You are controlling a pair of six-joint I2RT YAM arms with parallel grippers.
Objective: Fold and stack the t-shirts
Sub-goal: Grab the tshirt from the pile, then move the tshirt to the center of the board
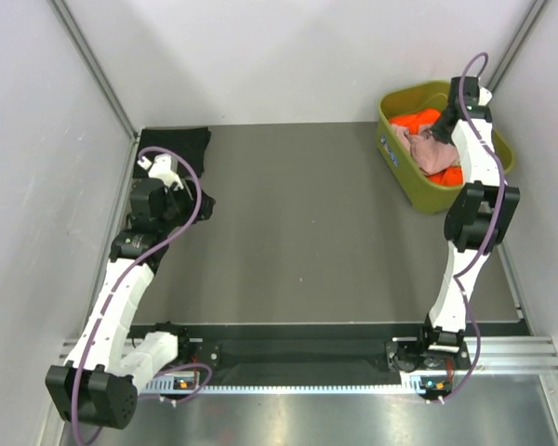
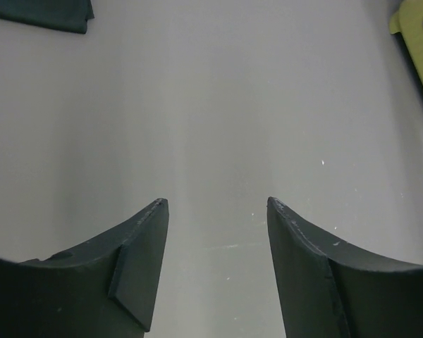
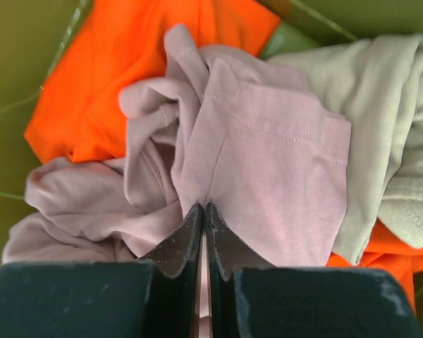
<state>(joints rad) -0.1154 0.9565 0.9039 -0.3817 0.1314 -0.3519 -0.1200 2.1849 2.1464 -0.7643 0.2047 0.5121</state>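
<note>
My right gripper [image 3: 204, 206] is shut on a fold of the dusty pink t-shirt [image 3: 261, 162], which lies crumpled in the bin over an orange t-shirt [image 3: 120, 63] and beside a tan one [image 3: 381, 120]. In the top view the right gripper [image 1: 444, 124] is down in the bin on the pink shirt [image 1: 426, 149]. A black t-shirt [image 1: 172, 144] lies folded at the table's far left corner; it also shows in the left wrist view [image 2: 46, 14]. My left gripper [image 2: 217, 205] is open and empty above bare table, just near the black shirt [image 1: 167, 172].
The olive-green plastic bin [image 1: 400, 172] stands at the far right of the dark table [image 1: 307, 223]; its corner shows in the left wrist view [image 2: 416, 32]. White walls close in the left, back and right sides. A metal rail runs along the near edge [image 1: 288, 358].
</note>
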